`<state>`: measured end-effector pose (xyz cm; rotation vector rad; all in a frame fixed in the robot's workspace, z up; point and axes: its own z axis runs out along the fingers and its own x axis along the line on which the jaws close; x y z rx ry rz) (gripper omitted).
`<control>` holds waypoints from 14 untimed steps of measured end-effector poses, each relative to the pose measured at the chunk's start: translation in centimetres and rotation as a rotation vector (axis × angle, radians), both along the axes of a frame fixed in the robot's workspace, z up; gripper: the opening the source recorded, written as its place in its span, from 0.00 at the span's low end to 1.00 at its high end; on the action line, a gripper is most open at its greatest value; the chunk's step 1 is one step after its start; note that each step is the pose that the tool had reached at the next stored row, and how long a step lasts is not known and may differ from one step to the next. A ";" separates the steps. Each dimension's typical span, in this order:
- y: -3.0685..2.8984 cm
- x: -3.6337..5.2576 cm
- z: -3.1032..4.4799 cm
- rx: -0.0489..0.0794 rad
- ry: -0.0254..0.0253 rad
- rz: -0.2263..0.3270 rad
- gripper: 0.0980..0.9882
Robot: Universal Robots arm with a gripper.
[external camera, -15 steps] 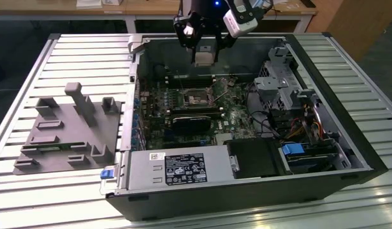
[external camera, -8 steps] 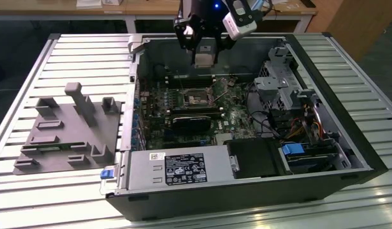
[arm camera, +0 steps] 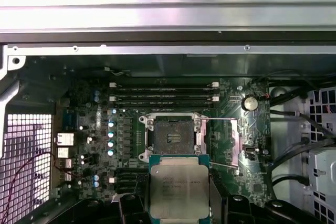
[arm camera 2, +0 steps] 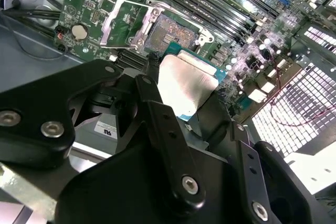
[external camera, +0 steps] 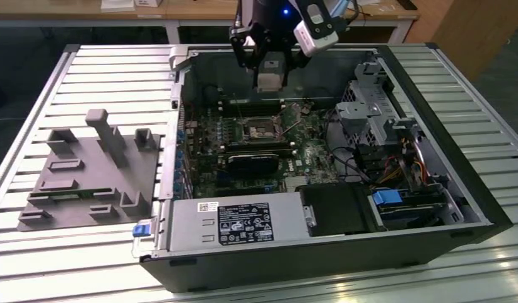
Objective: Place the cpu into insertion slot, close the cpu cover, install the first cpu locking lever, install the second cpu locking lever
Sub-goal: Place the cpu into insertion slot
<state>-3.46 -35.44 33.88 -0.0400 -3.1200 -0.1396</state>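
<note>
Fingers (arm camera 2: 151,85) clenched on the cpu (arm camera: 178,192), I hold the chip metal top up over the open computer case (external camera: 326,262) on the slatted bench (external camera: 90,76). It hangs near the insertion slot (arm camera: 172,139), not yet seated. The cpu cover (arm camera 2: 113,24) appears swung open beside the socket.

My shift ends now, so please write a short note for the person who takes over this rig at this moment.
The hand is shut on the cpu, held above the motherboard, not touching the insertion slot.
The slot is empty, its dark centre showing.
The cpu cover stands swung open beside it in the second wrist view.
Done: cpu is in the hand.
Left: cpu into slot, cover shut, the two locking steps.
</note>
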 end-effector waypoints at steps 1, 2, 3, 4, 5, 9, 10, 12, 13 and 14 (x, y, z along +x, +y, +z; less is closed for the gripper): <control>0.00 0.00 -0.05 0.000 0.0000 0.000 0.49; 0.00 0.00 -0.10 0.000 0.0000 0.000 0.49; 0.00 0.00 -0.16 0.000 0.0000 0.000 0.49; 0.00 0.00 -0.21 0.000 0.0000 0.000 0.49; 0.00 0.00 -0.27 0.000 0.0000 0.000 0.49; 0.00 0.00 -0.54 -0.001 -0.0003 0.000 0.49; 0.00 0.00 -0.61 -0.001 -0.0008 0.000 0.49; 0.00 -0.01 -0.79 -0.001 -0.0034 0.000 0.49; 0.00 -0.01 -0.91 -0.001 -0.0062 0.000 0.49; 0.00 -0.01 -1.03 -0.001 -0.0095 0.000 0.49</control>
